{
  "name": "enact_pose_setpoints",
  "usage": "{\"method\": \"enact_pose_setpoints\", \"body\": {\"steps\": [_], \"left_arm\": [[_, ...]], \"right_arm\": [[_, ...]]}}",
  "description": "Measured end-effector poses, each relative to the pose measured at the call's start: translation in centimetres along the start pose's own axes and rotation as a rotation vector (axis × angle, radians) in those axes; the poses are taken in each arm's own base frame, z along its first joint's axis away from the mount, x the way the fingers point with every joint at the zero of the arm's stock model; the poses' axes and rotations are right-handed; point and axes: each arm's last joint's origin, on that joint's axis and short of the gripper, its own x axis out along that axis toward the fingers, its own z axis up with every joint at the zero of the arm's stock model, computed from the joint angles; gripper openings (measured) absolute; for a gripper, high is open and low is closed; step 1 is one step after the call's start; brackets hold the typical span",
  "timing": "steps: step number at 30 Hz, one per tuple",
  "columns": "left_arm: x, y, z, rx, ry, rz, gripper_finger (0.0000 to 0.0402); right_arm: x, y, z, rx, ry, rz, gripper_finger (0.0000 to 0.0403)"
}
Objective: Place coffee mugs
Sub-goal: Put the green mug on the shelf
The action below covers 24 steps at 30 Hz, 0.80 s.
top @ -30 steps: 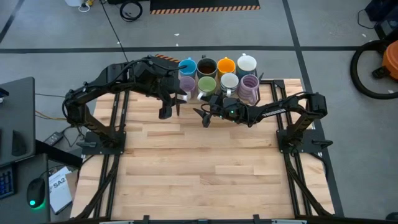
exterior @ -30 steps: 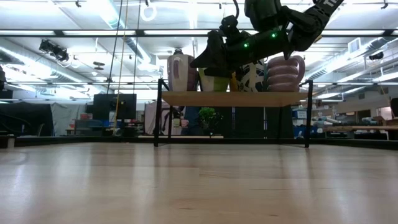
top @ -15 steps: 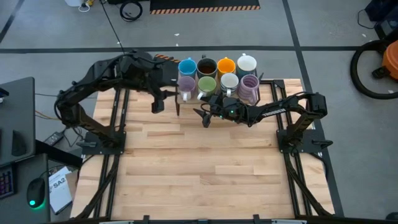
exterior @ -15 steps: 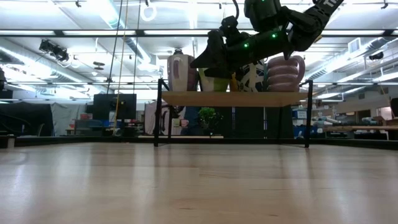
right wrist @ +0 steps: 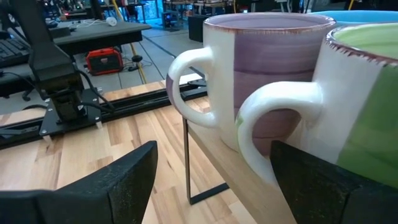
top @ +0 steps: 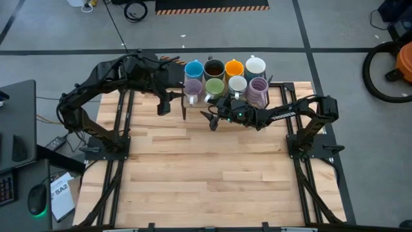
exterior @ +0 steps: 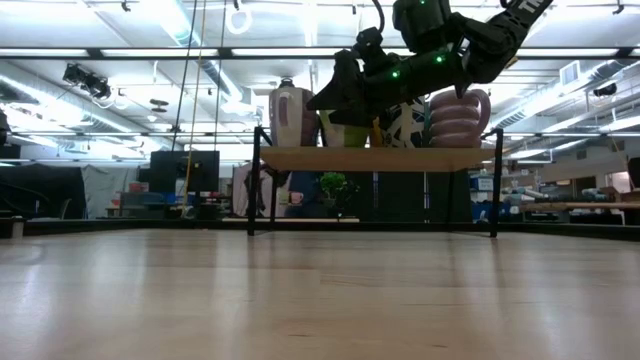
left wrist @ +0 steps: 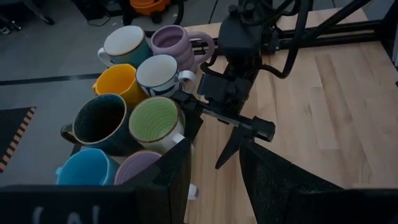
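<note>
Seen from above, eight coffee mugs (top: 224,78) stand packed in two rows on a small raised shelf (exterior: 375,157) at the far edge of the wooden bench (top: 212,167); back row blue (top: 194,69), dark brown (top: 214,67), orange (top: 234,67), white (top: 255,65); front row lilac (top: 194,87), green (top: 214,86), white (top: 237,84), lilac (top: 257,89); no mug remains elsewhere on the bench, so the placing looks finished, only withdrawal left. The left tool (top: 172,107) hangs just beside the front lilac mug, released, holding nothing; the right tool (top: 212,118) hovers in front of the green mug, jaws spread wide, empty. No brand, label or writing on the mugs can be read.
</note>
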Motion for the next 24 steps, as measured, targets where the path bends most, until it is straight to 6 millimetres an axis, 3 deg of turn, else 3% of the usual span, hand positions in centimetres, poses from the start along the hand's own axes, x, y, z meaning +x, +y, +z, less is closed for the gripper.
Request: {"method": "enact_pose_setpoints", "body": {"steps": [24], "left_arm": [[0.00, 0.02, 0.06, -0.018, -0.007, 0.002, 0.0142]], "right_arm": [[0.14, -0.59, 0.05, -0.008, -0.001, -0.014, 0.0316]]}}
